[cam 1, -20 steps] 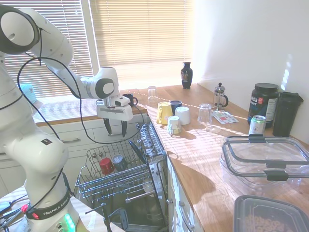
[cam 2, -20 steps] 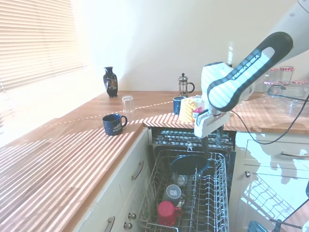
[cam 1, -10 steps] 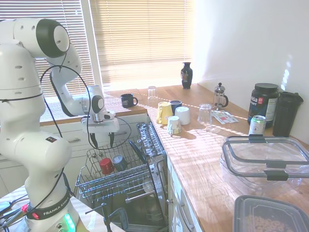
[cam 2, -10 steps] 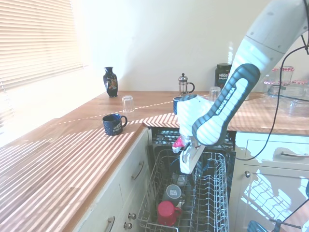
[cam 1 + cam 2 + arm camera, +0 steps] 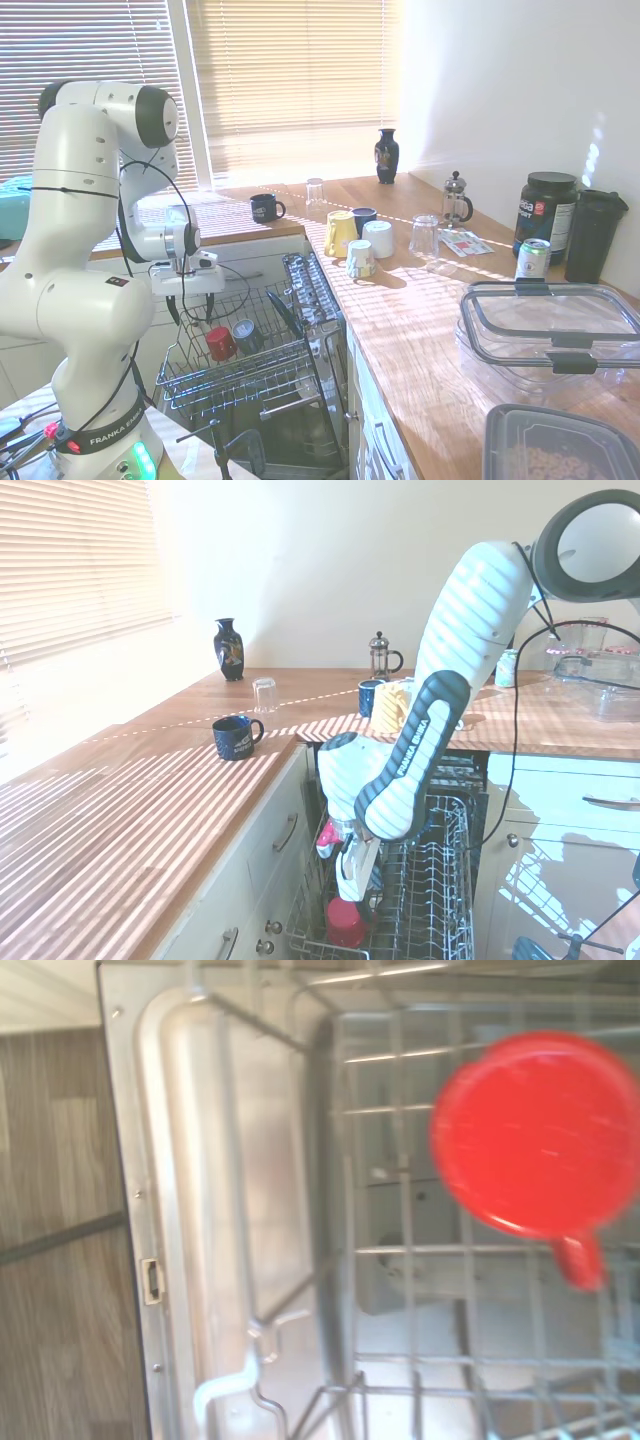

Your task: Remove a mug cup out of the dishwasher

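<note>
Sunlit wooden counter point(image 5: 440, 320) beside the dishwasher point(image 5: 255, 375); red mug point(image 5: 219, 343) in its rack, gripper point(image 5: 188, 308) above, open

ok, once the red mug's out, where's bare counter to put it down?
Bare worktop on the window side, in front of the navy mug. Crowded: the cluster of cups by the rack, and the tubs at the near end. The red mug sits in the rack.

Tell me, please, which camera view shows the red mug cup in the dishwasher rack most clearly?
The wrist view: the mug cup fills much of it, seen from above, base and handle plain though slightly blurred. The first exterior view shows it small among the rack wires. The second exterior view shows it partly hidden behind the arm.
</note>
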Tool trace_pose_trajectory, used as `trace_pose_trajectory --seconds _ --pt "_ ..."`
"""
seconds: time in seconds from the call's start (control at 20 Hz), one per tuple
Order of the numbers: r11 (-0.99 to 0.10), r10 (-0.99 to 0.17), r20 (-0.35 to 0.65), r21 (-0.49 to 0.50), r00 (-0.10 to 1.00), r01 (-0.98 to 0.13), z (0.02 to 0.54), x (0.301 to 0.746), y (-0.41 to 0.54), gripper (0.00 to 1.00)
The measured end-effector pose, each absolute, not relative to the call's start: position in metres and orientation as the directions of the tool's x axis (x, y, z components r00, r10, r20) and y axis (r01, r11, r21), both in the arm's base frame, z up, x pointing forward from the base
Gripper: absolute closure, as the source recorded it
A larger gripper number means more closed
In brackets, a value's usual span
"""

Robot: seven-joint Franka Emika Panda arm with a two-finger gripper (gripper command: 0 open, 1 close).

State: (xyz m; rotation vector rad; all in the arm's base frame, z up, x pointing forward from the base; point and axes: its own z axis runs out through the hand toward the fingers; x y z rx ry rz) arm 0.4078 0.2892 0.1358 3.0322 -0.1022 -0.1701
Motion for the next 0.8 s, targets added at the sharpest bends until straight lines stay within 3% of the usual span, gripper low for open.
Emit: trace_pose_trajectory --seconds 0.8 --pt "-0.989 0.012 -0.137 0.147 0.99 0.032 0.067 0.409 0.28 0.0"
